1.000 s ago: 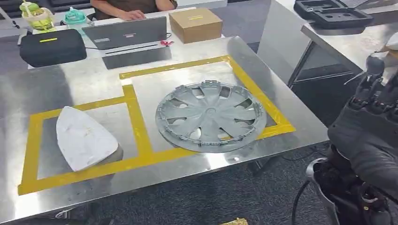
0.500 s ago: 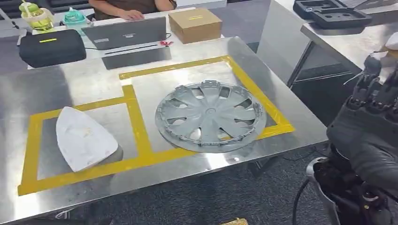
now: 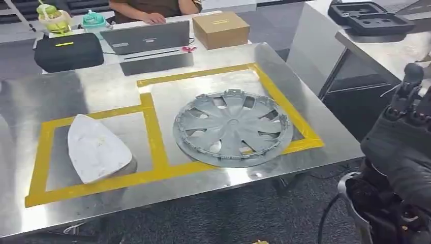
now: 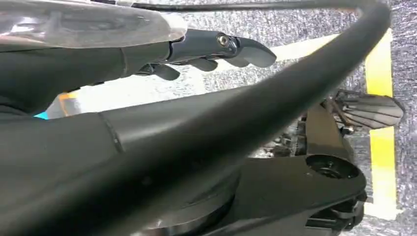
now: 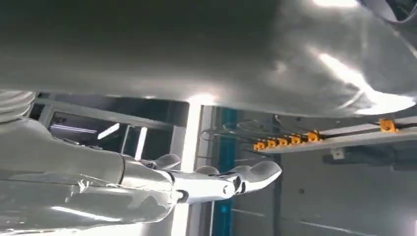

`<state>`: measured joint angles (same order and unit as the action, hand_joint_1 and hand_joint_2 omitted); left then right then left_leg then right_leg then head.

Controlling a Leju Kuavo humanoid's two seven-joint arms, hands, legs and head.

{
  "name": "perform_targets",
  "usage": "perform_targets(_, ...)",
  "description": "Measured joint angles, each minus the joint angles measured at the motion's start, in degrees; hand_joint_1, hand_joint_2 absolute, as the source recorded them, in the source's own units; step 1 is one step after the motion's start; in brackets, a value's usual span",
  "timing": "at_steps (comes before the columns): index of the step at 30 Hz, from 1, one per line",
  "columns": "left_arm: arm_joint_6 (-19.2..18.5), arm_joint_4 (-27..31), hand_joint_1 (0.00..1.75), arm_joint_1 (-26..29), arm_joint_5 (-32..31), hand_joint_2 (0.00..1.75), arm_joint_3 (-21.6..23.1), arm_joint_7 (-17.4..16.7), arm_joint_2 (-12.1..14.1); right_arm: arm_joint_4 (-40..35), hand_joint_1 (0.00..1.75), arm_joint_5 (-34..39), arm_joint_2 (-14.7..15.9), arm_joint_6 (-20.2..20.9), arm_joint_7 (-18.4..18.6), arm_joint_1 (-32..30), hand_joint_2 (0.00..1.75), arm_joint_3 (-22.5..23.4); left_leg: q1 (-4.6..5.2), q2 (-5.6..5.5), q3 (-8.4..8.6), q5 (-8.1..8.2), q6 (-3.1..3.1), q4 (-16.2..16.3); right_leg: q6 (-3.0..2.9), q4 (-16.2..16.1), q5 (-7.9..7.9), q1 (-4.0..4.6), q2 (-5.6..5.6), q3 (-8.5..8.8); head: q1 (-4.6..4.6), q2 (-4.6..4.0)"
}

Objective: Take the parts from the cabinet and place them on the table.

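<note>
The hubcap (image 3: 233,127) lies unmoved on the table (image 3: 91,89); the camera shifted.

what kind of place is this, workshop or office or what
Probably a lab or workshop test area: a steel table marked with yellow tape boxes, a wheel cover lying in one, and a person at a laptop behind it.

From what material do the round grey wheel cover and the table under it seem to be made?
The round grey wheel cover looks like moulded plastic with a matt silver-grey paint: thin spokes, small clips on the rim, little glare. The table looks like brushed stainless steel: it reflects the laptop and the lights as blurred streaks.
</note>
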<state>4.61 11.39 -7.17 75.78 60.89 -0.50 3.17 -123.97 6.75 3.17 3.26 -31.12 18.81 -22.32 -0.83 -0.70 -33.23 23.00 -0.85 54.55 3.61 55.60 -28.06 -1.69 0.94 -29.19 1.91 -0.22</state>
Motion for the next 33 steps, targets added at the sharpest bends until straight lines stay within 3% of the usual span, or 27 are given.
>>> perform_targets(1, 0.0, 0.0, 0.00, -0.1, 0.0, 0.00, 0.0, -0.1, -0.1, 0.0, 0.00, 0.0, 0.0, 0.0, 0.0, 0.0, 0.00, 0.0, -0.03, -0.06, -0.34, -0.24, -0.31, 0.3, -1.26, 0.1, 0.37, -0.28, 0.19, -0.17, -0.22, 0.00)
perform_targets(2, 0.0, 0.0, 0.00, 0.0, 0.0, 0.00, 0.0, -0.1, -0.1, 0.0, 0.00, 0.0, 0.0, 0.0, 0.0, -0.1, 0.00, 0.0, -0.03, -0.08, -0.48, -0.62, -0.87, 0.1, -1.69, 0.3, 0.61, 0.06, 0.23, -0.06, -1.01, 0.00)
perform_targets(4, 0.0, 0.0, 0.00, 0.2, 0.1, 0.00, 0.0, -0.2, -0.1, 0.1, 0.00, 0.0, 0.0, 0.1, 0.0, 0.0, 0.00, 0.0, -0.35, -0.11, -0.76, -1.22, -1.71, -0.2, -2.68, 0.3, 1.30, 0.41, 0.22, -0.65, -1.21, 0.00)
perform_targets(5, 0.0, 0.0, 0.00, 0.1, 0.1, 0.00, 0.0, -0.4, -0.1, 0.1, 0.00, 0.0, 0.0, 0.2, 0.0, 0.0, 0.00, 0.0, -0.50, 0.08, -1.24, -0.02, -1.81, 0.8, -3.37, 0.1, 1.77, 0.26, -0.07, -1.01, -1.40, 0.00)
perform_targets(7, -0.1, 0.0, 0.00, 0.1, 0.2, 0.00, 0.0, -0.5, -0.2, 0.2, 0.00, 0.0, 0.0, 0.2, 0.0, 0.0, 0.00, 0.0, -0.48, 0.37, -4.47, 6.08, -1.75, 8.1, -4.37, 0.1, 2.57, 0.64, -0.34, -2.18, -2.69, 0.00)
perform_targets(9, -0.1, 0.0, 0.00, 0.1, 0.2, 0.00, 0.0, -0.5, -0.3, 0.2, 0.00, 0.1, 0.0, 0.2, 0.0, 0.0, 0.00, 0.0, -0.27, 0.37, -7.82, 11.06, -1.48, 17.5, -4.72, 0.2, 3.37, 1.22, -0.60, -3.41, -3.35, 0.00)
perform_targets(10, -0.1, 0.0, 0.00, 0.1, 0.2, 0.00, 0.0, -0.6, -0.3, 0.3, 0.00, 0.1, 0.0, 0.2, 0.0, 0.0, 0.00, 0.0, 0.03, 0.35, -8.07, 11.91, -1.10, 19.6, -4.83, 0.2, 3.84, 1.51, -0.63, -4.02, -3.50, 0.00)
perform_targets(11, -0.1, 0.0, 0.00, 0.1, 0.2, 0.00, 0.0, -0.6, -0.3, 0.3, 0.00, 0.1, 0.0, 0.2, 0.0, 0.0, 0.00, 0.0, 0.43, 0.34, -6.79, 11.38, -0.68, 18.7, -4.93, 0.2, 4.28, 1.73, -0.63, -4.59, -3.50, 0.00)
perform_targets(14, -0.1, 0.0, 0.00, -0.2, 0.2, 0.00, 0.0, -0.6, -0.2, 0.3, 0.00, 0.2, 0.0, 0.2, 0.0, 0.0, 0.00, 0.0, 2.37, 0.35, 4.43, 6.41, 1.38, 2.9, -4.93, 0.2, 5.58, 1.86, -0.55, -5.68, -3.59, 0.00)
perform_targets(15, -0.1, 0.0, 0.00, -0.4, 0.2, 0.00, 0.0, -0.6, 0.1, 0.3, 0.00, 0.2, 0.0, 0.2, 0.0, 0.0, 0.00, 0.0, 3.07, 0.39, 7.24, 6.48, 2.11, -1.2, -4.82, 0.2, 5.89, 1.83, -0.64, -5.74, -3.74, 0.00)
perform_targets(19, -0.1, 0.0, 0.00, -0.7, 0.2, 0.00, 0.0, -0.6, 0.2, 0.4, 0.00, 0.2, 0.0, 0.2, 0.0, 0.0, 0.00, 0.0, 3.22, 0.34, 6.29, 4.68, 3.24, -1.8, -3.73, -0.4, 7.59, 1.72, -0.69, -6.06, -3.78, 0.00)
perform_targets(20, -0.1, 0.0, 0.00, -0.6, 0.2, 0.00, 0.0, -0.6, 0.1, 0.4, 0.00, 0.2, 0.0, 0.2, 0.0, 0.0, 0.00, 0.0, 2.52, 0.70, 6.17, 3.35, 3.28, -2.9, -3.64, 0.1, 7.26, 1.83, -0.64, -6.56, -3.89, 0.00)
perform_targets(21, -0.1, 0.0, 0.00, -0.6, 0.2, 0.00, 0.0, -0.6, 0.1, 0.4, 0.00, 0.2, 0.0, 0.2, 0.0, -0.1, 0.00, 0.0, 2.54, 0.94, 5.71, 2.72, 3.31, -3.2, -3.32, 1.5, 4.76, 1.88, -0.57, -7.30, -3.83, 0.00)
perform_targets(22, -0.1, 0.0, 0.00, -0.6, 0.2, 0.00, 0.0, -0.6, 0.1, 0.4, 0.00, 0.2, 0.0, 0.2, 0.0, 0.0, 0.00, 0.1, 2.42, 1.04, 4.98, 2.11, 3.57, -3.2, -3.00, 5.0, 0.73, 1.66, -0.60, -8.37, -3.37, 0.00)
perform_targets(24, -0.1, 0.0, 0.00, -0.5, 0.2, 0.00, 0.0, -0.6, 0.0, 0.4, 0.00, 0.2, 0.0, 0.2, 0.0, -0.1, 0.00, 0.1, 2.39, 1.16, 3.54, 1.01, 3.42, -3.1, -2.23, 14.3, -5.40, 1.13, -0.63, -10.49, -2.83, 0.00)
perform_targets(25, -0.1, 0.0, 0.00, -0.5, 0.2, 0.00, 0.0, -0.6, -0.1, 0.4, 0.00, 0.2, 0.0, 0.2, 0.0, -0.1, 0.00, 0.1, 2.28, 1.25, 2.72, 0.40, 3.19, -3.0, -1.84, 17.5, -6.15, 0.89, -0.65, -10.56, -2.65, 0.00)
perform_targets(26, -0.1, 0.0, 0.00, -0.5, 0.2, 0.00, 0.0, -0.6, -0.1, 0.5, 0.00, 0.2, 0.0, 0.2, 0.0, -0.1, 0.00, 0.1, 2.14, 1.30, 1.95, -0.11, 2.95, -3.0, -1.50, 18.0, -5.25, 0.63, -0.66, -9.67, -2.50, 0.00)
perform_targets(27, -0.1, 0.0, 0.00, -0.5, 0.2, 0.00, 0.0, -0.6, -0.2, 0.5, 0.00, 0.2, 0.0, 0.2, 0.0, -0.1, 0.00, 0.1, 1.95, 1.34, 1.22, -0.62, 2.65, -2.9, -1.17, 16.3, -3.40, 0.37, -0.69, -7.67, -2.34, 0.00)
perform_targets(29, -0.1, 0.0, 0.00, -0.5, 0.2, 0.00, 0.0, -0.6, -0.2, 0.5, 0.00, 0.2, 0.0, 0.2, 0.0, -0.1, 0.00, 0.0, 1.35, 1.33, -0.27, -1.37, 1.82, -2.1, -0.24, 6.7, 0.18, -0.26, -0.72, -0.47, -2.19, 0.00)
perform_targets(30, -0.1, 0.0, 0.00, -0.5, 0.2, 0.00, 0.0, -0.6, 0.0, 0.5, 0.00, 0.2, 0.0, 0.2, 0.0, -0.1, 0.00, 0.0, 1.50, 1.30, -0.91, -1.59, 1.43, -1.4, 0.54, 1.3, -1.34, -0.65, -0.66, 2.78, -1.88, 0.00)
perform_targets(31, -0.1, 0.0, 0.00, -0.5, 0.2, 0.00, 0.0, -0.6, 0.0, 0.4, 0.00, 0.2, 0.0, 0.2, 0.0, 0.0, 0.00, 0.0, 1.42, 1.22, -1.57, -1.85, 1.01, -0.7, 0.05, -1.6, -2.00, 0.04, -0.25, 4.92, -1.42, 0.00)
perform_targets(33, -0.1, 0.0, 0.00, -0.4, 0.2, 0.00, 0.0, -0.6, 0.0, 0.5, 0.00, 0.2, 0.0, 0.2, 0.0, -0.1, 0.00, 0.0, 1.40, 1.14, -1.91, -2.82, 0.27, -0.6, -1.16, -0.9, -1.68, 0.28, -0.48, 3.31, -2.02, 0.00)
